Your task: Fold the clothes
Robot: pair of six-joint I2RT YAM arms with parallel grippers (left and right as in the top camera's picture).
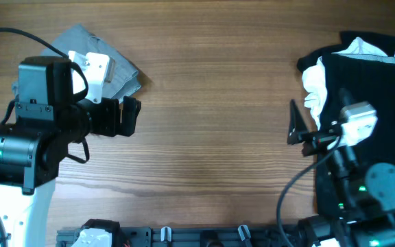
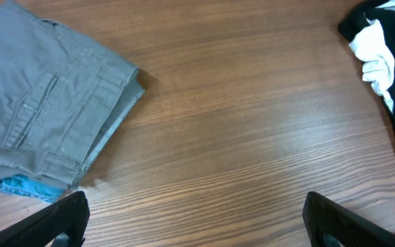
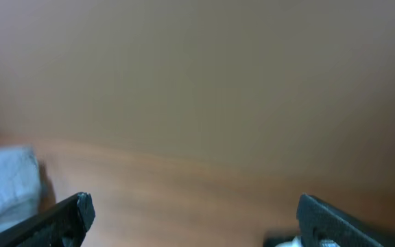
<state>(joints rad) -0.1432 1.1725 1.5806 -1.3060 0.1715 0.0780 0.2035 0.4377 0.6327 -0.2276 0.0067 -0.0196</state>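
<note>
A folded grey pair of trousers [image 1: 112,68] lies at the table's far left, partly hidden under my left arm; it also shows in the left wrist view [image 2: 46,116] with a blue cloth [image 2: 22,186] under its edge. A pile of black clothing [image 1: 369,103] with a white garment [image 1: 314,86] lies at the right; the white garment also shows in the left wrist view [image 2: 379,65]. My left gripper [image 1: 129,116] is open and empty just right of the trousers. My right gripper [image 1: 295,125] is open and empty at the pile's left edge, above the bare table.
The wooden table [image 1: 211,103] stretches between the two piles. A rail with fixtures [image 1: 184,235] runs along the front edge. The right wrist view is blurred; a pale folded cloth [image 3: 5,185] shows at its left.
</note>
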